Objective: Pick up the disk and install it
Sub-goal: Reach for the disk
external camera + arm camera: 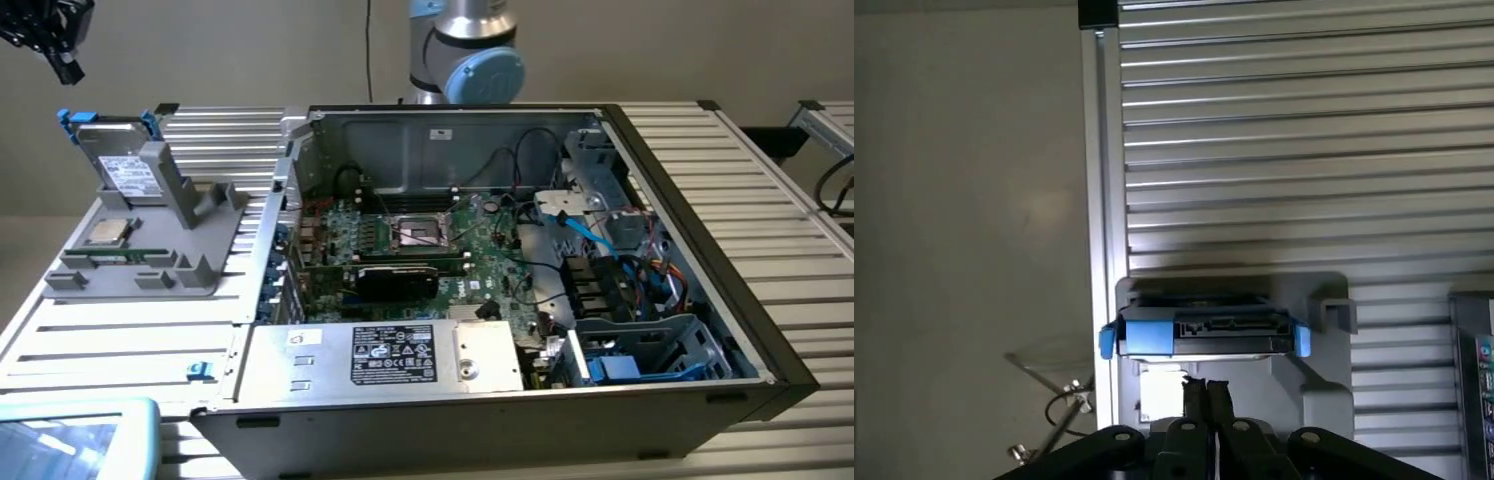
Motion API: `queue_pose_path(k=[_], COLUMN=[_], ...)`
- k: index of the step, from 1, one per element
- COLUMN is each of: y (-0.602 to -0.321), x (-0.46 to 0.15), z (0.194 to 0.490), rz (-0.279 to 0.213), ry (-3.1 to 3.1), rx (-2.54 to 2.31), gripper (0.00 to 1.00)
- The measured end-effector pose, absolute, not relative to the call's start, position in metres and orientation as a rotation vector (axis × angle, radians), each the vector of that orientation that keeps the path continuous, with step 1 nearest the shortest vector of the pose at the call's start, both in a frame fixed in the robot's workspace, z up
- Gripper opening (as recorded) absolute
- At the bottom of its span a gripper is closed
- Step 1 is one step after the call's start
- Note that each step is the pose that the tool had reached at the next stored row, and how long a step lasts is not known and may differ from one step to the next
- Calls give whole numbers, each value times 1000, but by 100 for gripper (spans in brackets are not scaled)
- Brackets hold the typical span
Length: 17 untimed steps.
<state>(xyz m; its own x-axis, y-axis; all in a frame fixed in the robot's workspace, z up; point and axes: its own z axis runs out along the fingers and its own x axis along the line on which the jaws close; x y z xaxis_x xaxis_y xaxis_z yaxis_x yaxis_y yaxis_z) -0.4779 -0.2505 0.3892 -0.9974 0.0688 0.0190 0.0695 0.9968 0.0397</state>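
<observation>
Gripper (56,45) hung at eleven o'clock in the exterior view, jaws pressed together on nothing. The disk (118,160) stood on edge in the grey holder (187,235) at ten o'clock, below the gripper and well apart from the case (534,300). My call: to do this pick well, the jaws had to spread before descending, centred between the blue rails (1154,335), to grip the flat faces squarely.

Open computer case (467,425) and grey fixture (187,272) sit on slatted table (120,345)
</observation>
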Motion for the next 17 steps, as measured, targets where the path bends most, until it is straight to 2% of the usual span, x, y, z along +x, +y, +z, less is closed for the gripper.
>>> queue_pose_path(k=[9,17], y=[-232,-230], x=[-492,-493], z=[389,389], rz=[-63,-63], ry=[-3122,-3122], rx=[-94,-84], gripper=[11,11])
